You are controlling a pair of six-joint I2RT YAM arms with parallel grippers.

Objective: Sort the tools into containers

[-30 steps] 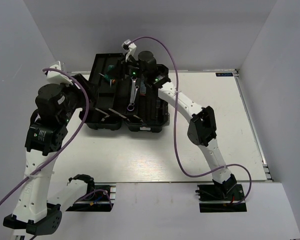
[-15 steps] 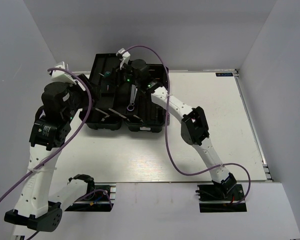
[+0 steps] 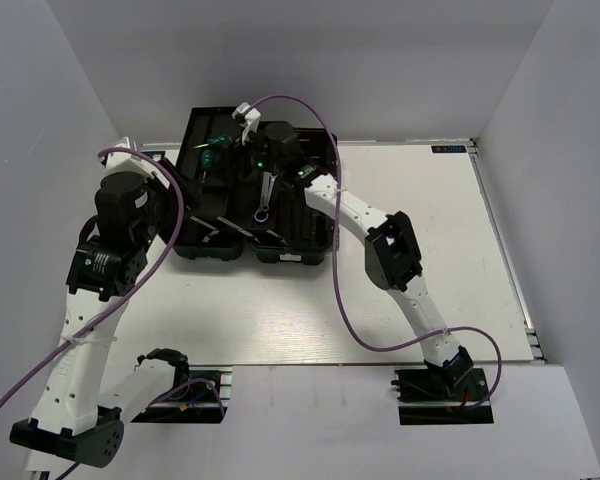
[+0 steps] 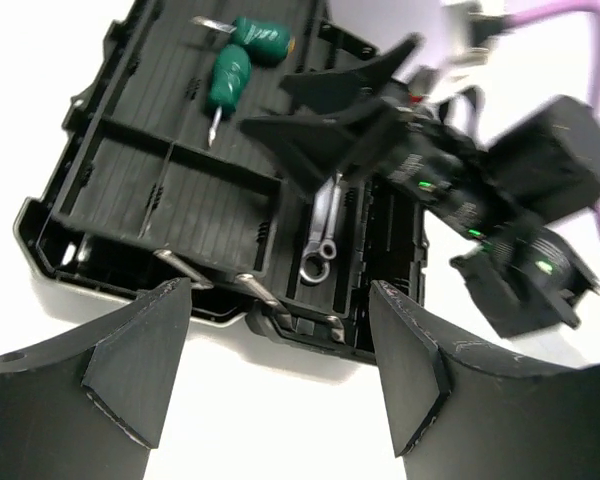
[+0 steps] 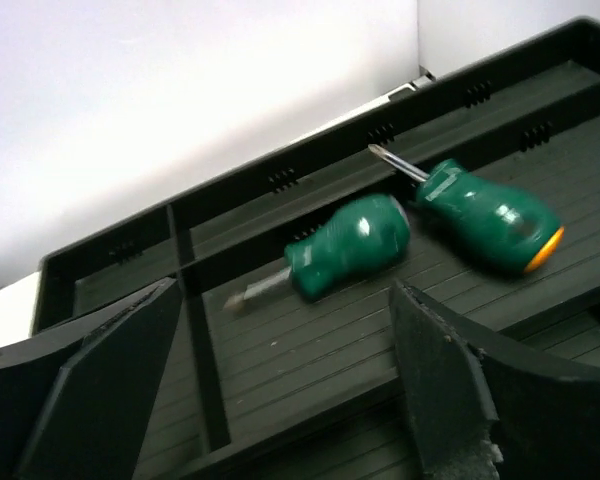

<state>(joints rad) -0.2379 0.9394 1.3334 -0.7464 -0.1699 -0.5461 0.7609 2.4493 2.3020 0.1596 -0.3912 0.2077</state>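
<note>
Two stubby green-handled screwdrivers (image 5: 350, 245) lay just beside each other in the black toolbox's (image 4: 180, 190) far compartment. Silver wrenches (image 4: 320, 240) lay in a narrow middle compartment.

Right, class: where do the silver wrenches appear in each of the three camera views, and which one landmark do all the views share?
Top external: silver wrenches lie upper centre, in a middle compartment of the black toolbox.
Left wrist: wrenches at picture centre, in the narrow compartment right of the wide ribbed tray.
Right wrist: not in it.
Shared landmark: the two green-handled screwdrivers lying in the toolbox.
</note>
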